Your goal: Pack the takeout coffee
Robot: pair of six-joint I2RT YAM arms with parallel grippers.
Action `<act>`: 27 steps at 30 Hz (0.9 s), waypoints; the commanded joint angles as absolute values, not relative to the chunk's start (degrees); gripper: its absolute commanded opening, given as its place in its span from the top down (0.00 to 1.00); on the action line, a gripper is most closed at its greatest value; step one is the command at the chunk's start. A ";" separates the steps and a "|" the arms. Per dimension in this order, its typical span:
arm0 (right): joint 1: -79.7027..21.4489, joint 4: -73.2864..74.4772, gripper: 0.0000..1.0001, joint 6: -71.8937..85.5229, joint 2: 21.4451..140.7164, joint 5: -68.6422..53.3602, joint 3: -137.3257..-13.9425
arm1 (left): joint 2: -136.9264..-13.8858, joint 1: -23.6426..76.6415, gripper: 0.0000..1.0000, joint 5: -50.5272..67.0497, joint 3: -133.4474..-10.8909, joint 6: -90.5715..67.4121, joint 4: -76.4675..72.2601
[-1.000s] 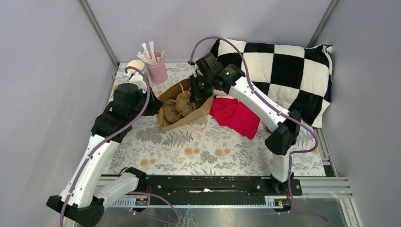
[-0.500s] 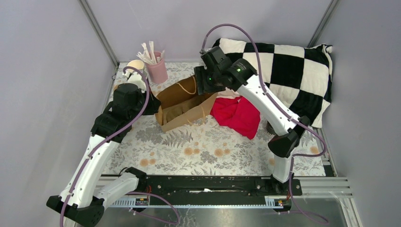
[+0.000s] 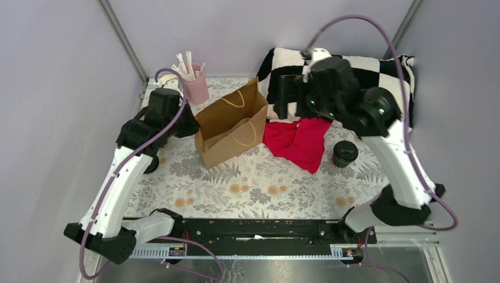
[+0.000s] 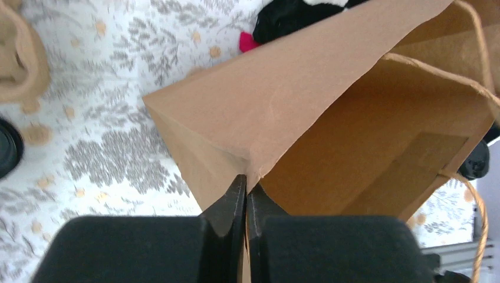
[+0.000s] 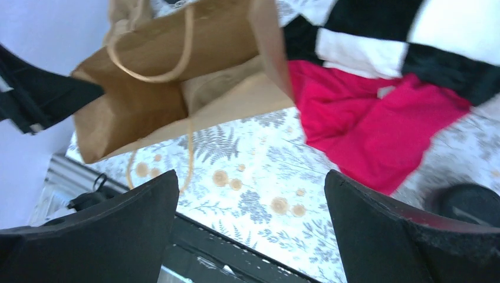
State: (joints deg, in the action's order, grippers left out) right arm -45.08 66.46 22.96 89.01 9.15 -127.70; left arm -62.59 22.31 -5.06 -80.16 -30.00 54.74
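Lilac-grey walls (image 3: 71, 71) enclose a tabletop (image 3: 259, 188) covered in a fern-and-flower print.

Top external view: a brown paper bag (image 3: 233, 127) is seen standing left of centre, mouth open upward. The left end effector (image 3: 192, 128) is placed at the bag's left edge. The right end effector (image 3: 292, 99) is held high above the far right of the tabletop, over a checkered pillow (image 3: 401, 76), fingers apart, nothing between them. A red cloth (image 3: 298, 141) lies just right of the bag. The takeout coffee (image 3: 345, 153) is noted upright on the tabletop, right of the red cloth, well apart from the bag and outside it; neither end effector touches it. A pink cup (image 3: 197, 89) holding wooden stirrers (image 3: 187, 63) stands at the far left corner.

Left wrist view: the left end effector (image 4: 245, 197) is seen pressed together on the brown paper bag's (image 4: 277, 100) rim at a corner fold. A twine handle (image 4: 479, 230) hangs at the right.

Right wrist view: the right end effector (image 5: 250, 180) is spread wide and empty. Below it the brown paper bag (image 5: 135, 112), red cloth (image 5: 377, 124) and checkered pillow (image 5: 365, 17) are visible. The takeout coffee (image 5: 471, 203) is caught, blurred, at the lower right edge.
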 commanded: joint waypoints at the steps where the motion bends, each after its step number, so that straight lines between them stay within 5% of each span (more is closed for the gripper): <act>1: -45.09 69.02 0.00 26.73 83.50 21.01 -120.51 | -65.91 22.30 0.92 -2.43 -87.41 -36.73 66.57; 5: -45.12 63.36 0.00 34.47 82.89 11.92 -114.09 | -68.53 21.93 0.87 3.19 -90.31 -38.93 71.24; 8: -45.17 60.61 0.00 37.27 84.62 4.97 -112.55 | -68.32 21.89 0.69 4.25 -92.15 -39.24 72.72; 19: -45.09 72.67 0.00 16.85 84.90 19.47 -114.90 | -68.16 21.88 0.22 -8.20 -99.79 -35.88 73.00; 27: -44.44 60.65 0.00 7.99 96.41 15.86 -126.20 | -71.80 21.84 0.13 -14.32 -105.90 -34.36 76.17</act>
